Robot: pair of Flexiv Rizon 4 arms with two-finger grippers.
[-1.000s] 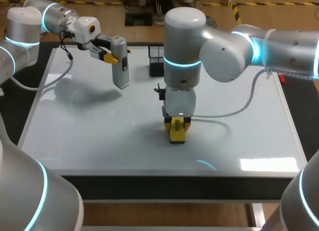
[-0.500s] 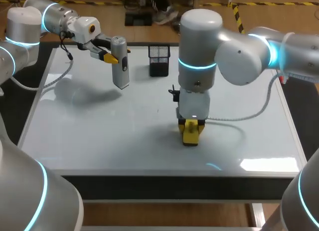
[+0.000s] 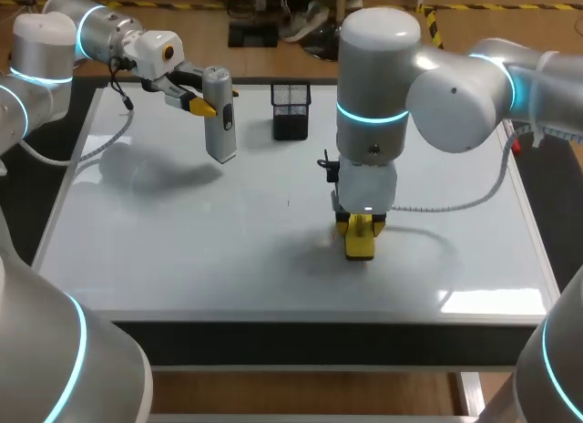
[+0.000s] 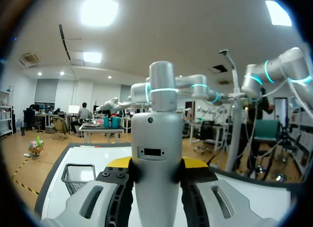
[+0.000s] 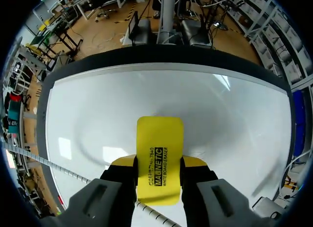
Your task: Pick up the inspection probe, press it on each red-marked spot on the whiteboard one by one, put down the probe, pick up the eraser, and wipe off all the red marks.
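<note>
The grey inspection probe (image 3: pixel 219 113) hangs upright above the whiteboard's (image 3: pixel 182 232) far left part, with my left gripper (image 3: pixel 202 104) shut on its upper end. In the left wrist view the probe (image 4: pixel 156 153) rises between the yellow-tipped fingers (image 4: pixel 119 163). My right gripper (image 3: pixel 360 224) is shut on the yellow eraser (image 3: pixel 360 242), which is held just above the board right of its middle. The right wrist view shows the eraser (image 5: pixel 159 158) clamped between both fingers, held over white surface. I see no red marks on the board.
A black mesh pen holder (image 3: pixel 291 111) stands at the board's far edge, between the two grippers; it also shows beside the probe as a mesh basket (image 4: pixel 79 176). A grey cable (image 3: pixel 446 202) trails from my right arm over the board. A small red object (image 3: pixel 516 146) lies off the right edge.
My right arm has moved the eraser to the right across the board, from near the middle to right of it. The left arm and probe have stayed still.
</note>
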